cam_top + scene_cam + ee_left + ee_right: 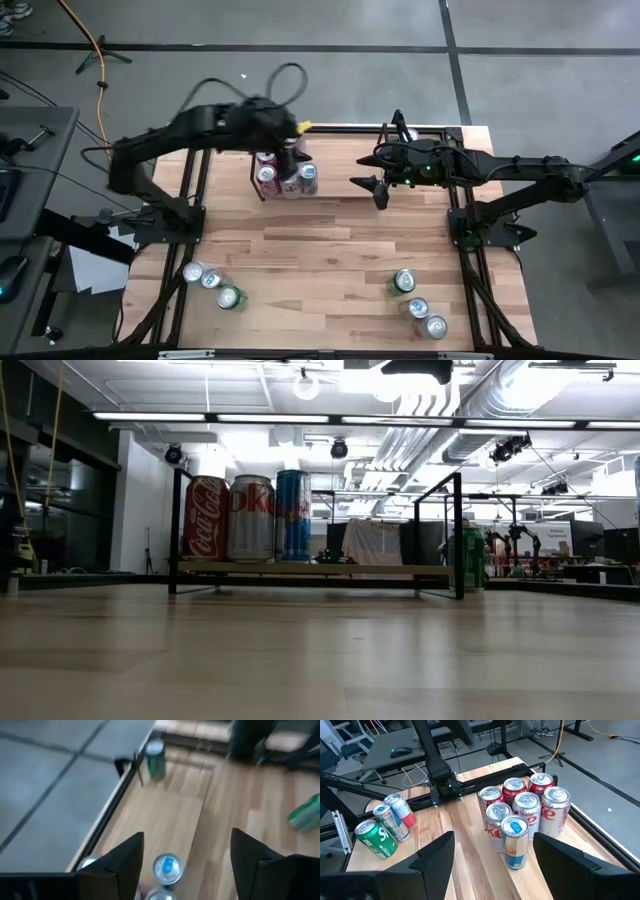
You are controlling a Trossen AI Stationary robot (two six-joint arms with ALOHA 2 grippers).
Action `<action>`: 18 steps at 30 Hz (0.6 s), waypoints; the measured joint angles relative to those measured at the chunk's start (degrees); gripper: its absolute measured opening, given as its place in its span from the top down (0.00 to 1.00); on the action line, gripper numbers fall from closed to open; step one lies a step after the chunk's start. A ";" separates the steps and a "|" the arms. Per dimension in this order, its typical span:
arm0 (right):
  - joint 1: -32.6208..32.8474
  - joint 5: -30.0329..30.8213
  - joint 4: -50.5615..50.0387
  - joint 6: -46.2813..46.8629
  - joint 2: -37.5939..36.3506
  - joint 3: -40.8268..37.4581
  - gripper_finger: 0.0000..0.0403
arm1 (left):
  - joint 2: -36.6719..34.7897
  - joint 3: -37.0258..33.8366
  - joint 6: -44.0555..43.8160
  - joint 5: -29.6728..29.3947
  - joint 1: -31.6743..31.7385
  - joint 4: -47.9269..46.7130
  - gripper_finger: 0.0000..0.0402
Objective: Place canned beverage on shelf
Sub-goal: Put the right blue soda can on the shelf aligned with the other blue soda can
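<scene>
High view shows the left gripper hovering over the can cluster on the shelf at upper centre, fingers spread and empty, probably because a blue can was just set down; the right gripper, also spread and empty, waits beside it. Seven cans stand packed on the shelf so more fit; three lie lower left, three lower right.

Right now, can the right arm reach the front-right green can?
Probably yes: the right tool hangs open and empty over the shelf, and only bare table lies between it and the green can.
</scene>
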 joint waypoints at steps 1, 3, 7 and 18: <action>0.00 -0.06 -0.02 0.00 -0.01 0.00 0.37 | -2.11 -1.75 0.40 -0.01 -0.60 1.91 0.53; 0.00 -0.47 -0.03 0.00 -0.01 0.00 0.37 | -7.07 -6.93 0.51 0.25 -2.24 7.61 0.57; 0.02 -0.93 -0.13 0.00 -0.01 0.00 0.37 | -17.41 -20.42 -0.48 0.44 -6.27 20.16 0.65; 0.00 -1.20 0.55 1.22 -0.01 -0.02 0.37 | -36.87 -48.91 -11.97 -2.15 -15.74 50.07 0.78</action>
